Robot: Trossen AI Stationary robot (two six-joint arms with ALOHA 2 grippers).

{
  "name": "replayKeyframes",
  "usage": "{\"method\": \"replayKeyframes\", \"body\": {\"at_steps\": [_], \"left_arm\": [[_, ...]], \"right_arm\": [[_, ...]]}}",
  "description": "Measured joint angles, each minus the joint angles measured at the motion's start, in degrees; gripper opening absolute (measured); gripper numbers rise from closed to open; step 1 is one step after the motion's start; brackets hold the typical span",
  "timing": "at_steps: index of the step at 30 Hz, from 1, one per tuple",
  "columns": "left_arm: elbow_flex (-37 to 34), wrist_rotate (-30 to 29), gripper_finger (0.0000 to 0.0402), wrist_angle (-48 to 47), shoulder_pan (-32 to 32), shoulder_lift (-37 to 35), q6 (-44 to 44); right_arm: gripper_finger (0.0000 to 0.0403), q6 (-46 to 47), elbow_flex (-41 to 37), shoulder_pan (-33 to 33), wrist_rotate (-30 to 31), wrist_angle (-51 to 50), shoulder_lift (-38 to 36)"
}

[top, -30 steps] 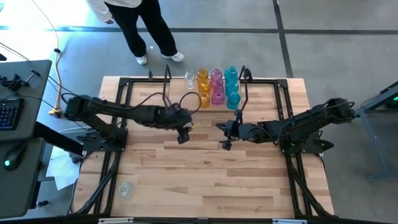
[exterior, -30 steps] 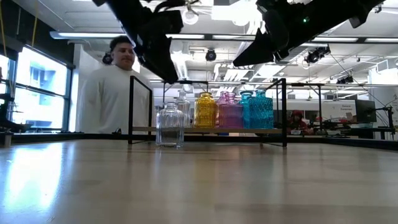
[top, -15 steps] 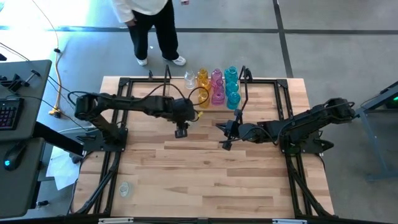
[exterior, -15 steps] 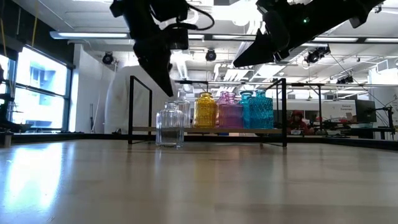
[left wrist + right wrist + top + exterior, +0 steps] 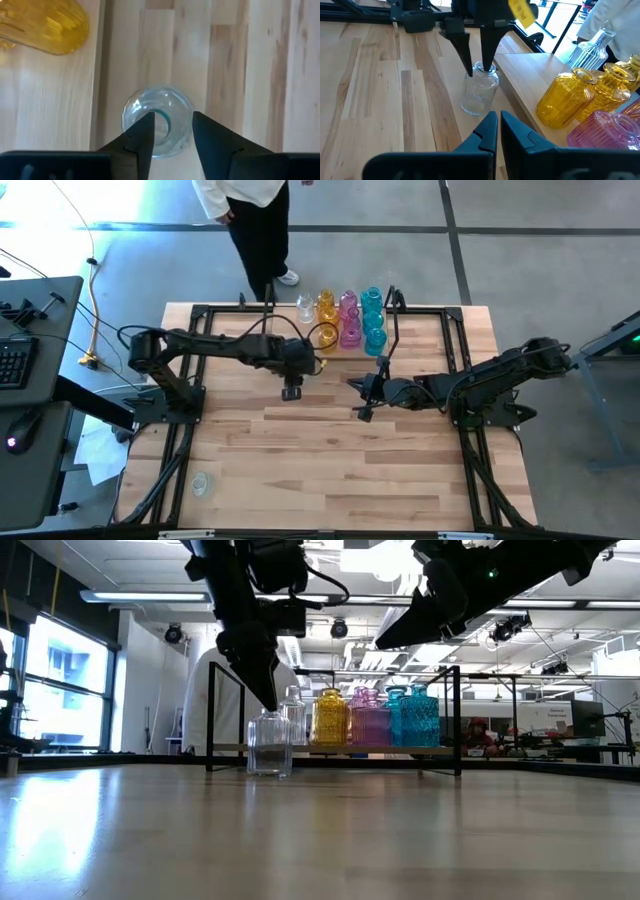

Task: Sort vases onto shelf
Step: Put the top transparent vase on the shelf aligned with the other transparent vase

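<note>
A clear vase [image 5: 479, 92] stands upright on the tabletop just in front of the shelf [image 5: 520, 70]; it also shows in the low view [image 5: 270, 743]. My left gripper [image 5: 172, 132] points down over it, open, with one finger on either side of the vase's neck. Clear [image 5: 305, 307], amber [image 5: 327, 305], pink [image 5: 348, 315] and cyan [image 5: 373, 315] vases stand in rows on the shelf. My right gripper [image 5: 360, 398] hangs shut above the table's middle, to the right of the clear vase, holding nothing. My left gripper comes at the clear vase from above, and its fingers [image 5: 465, 55] stand close on either side of the neck just under the mouth [image 5: 157, 107]. I cannot tell whether they touch the glass. The vase rests upright with its base on the table.
Black rods and upright posts [image 5: 457, 720] frame the shelf at the table's far edge. A small clear glass thing [image 5: 201, 482] lies near the table's front left corner. A person [image 5: 255, 220] stands beyond the far edge. Bare wood lies toward the near edge.
My left gripper has swung a little toward the table's far edge and come down over the clear vase, rolling as it went, so that its fingers now straddle the neck. The vase has not moved. The person behind the table has walked toward the right.
</note>
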Motion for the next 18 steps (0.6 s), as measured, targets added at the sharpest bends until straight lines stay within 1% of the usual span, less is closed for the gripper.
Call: {"method": "replayKeyframes", "body": {"at_steps": [3, 9, 11, 14, 18], "left_arm": [[0.0, -0.2, 0.0098, -0.1, 0.2, 0.3, 0.6], [0.0, -0.2, 0.0035, 0.0, 0.3, 0.2, 2.8], [0.0, -1.0, 0.0018, 0.1, 0.3, 0.2, 3.4], [0.3, -2.4, 0.0010, -0.4, 0.3, 0.2, 3.5], [3.2, -2.4, 0.0011, -5.2, 0.3, 0.2, 3.4]], "right_arm": [[0.0004, 0.0, 0.0, 0.0, 0.0, 0.0, 0.0], [0.0004, 0.0, 0.0, 0.0, 0.0, 0.0, 0.0], [0.0004, 0.0, 0.0, 0.0, 0.0, 0.0, 0.0], [0.0004, 0.0, 0.0, 0.0, 0.0, 0.0, 0.0], [0.0004, 0.0, 0.0, 0.0, 0.0, 0.0, 0.0]]}}
